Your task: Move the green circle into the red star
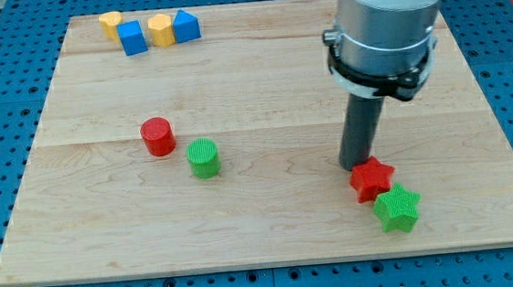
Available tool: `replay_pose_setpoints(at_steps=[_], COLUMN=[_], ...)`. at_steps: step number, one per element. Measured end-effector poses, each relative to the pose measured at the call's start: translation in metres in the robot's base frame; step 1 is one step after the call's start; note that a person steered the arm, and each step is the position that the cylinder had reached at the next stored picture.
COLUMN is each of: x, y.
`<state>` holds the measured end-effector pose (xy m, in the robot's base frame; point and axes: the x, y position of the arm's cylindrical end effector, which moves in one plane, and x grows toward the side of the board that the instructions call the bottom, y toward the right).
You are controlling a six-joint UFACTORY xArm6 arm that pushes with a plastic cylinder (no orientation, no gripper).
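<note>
The green circle (pixel 203 158) stands on the wooden board left of centre. The red star (pixel 371 179) lies at the view's lower right, far to the right of the green circle. My tip (pixel 357 164) rests just above and left of the red star, touching or nearly touching its upper edge. The tip is well to the right of the green circle.
A red circle (pixel 157 137) stands just up-left of the green circle. A green star (pixel 396 209) lies against the red star's lower right. Two yellow blocks (pixel 111 25) (pixel 161 29) and two blue blocks (pixel 133 38) (pixel 186 25) cluster at the top left. The board's bottom edge (pixel 266 264) is near the stars.
</note>
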<state>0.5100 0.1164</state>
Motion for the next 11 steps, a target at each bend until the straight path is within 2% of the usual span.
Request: replay_pose_setpoints(at_steps=[1, 2, 4, 5, 6, 7, 8, 9, 10, 11], x=[-0.004, -0.029, -0.098, -0.062, -0.02, -0.027, -0.067, -0.022, -0.009, -0.02], y=[0.015, 0.012, -0.179, -0.258, -0.227, -0.157, -0.142, -0.093, -0.064, -0.133])
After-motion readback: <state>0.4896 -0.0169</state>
